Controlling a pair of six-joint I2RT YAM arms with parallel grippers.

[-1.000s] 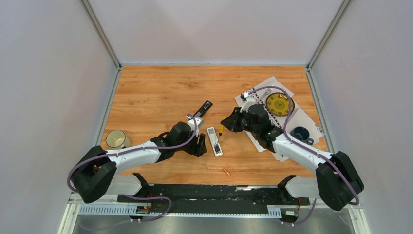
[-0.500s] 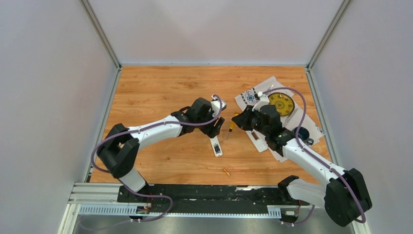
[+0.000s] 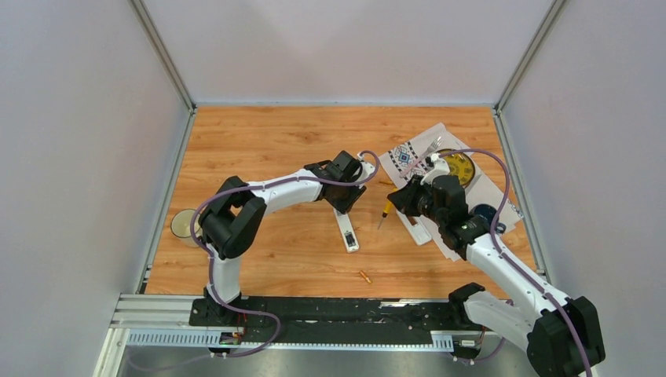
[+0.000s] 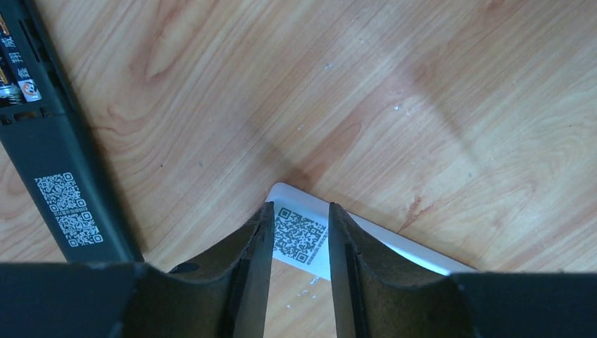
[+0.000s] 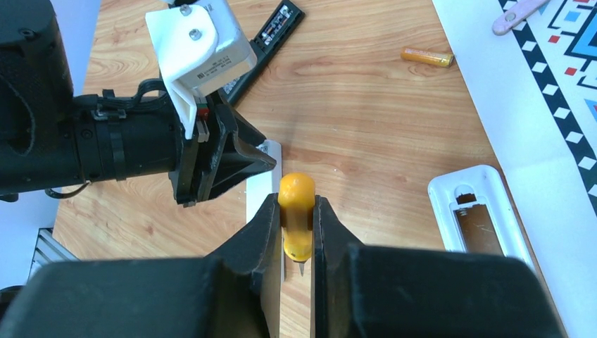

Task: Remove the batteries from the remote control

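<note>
Wood table (image 3: pixel 259 149): wht remote (image 3: pixel 346 232), blk remote (image 4: pixel 49 141), 2 loose batteries (image 3: pixel 364 276), paper mat (image 3: pixel 408 153), mug (image 3: pixel 180 225).

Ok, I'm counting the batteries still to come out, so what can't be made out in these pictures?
- Black remote: the left wrist view's edge cuts its bay, so the batteries inside cannot be counted there; the left arm covers it from above.
- White remote: too small from above; the left fingers hide most of it.
</note>
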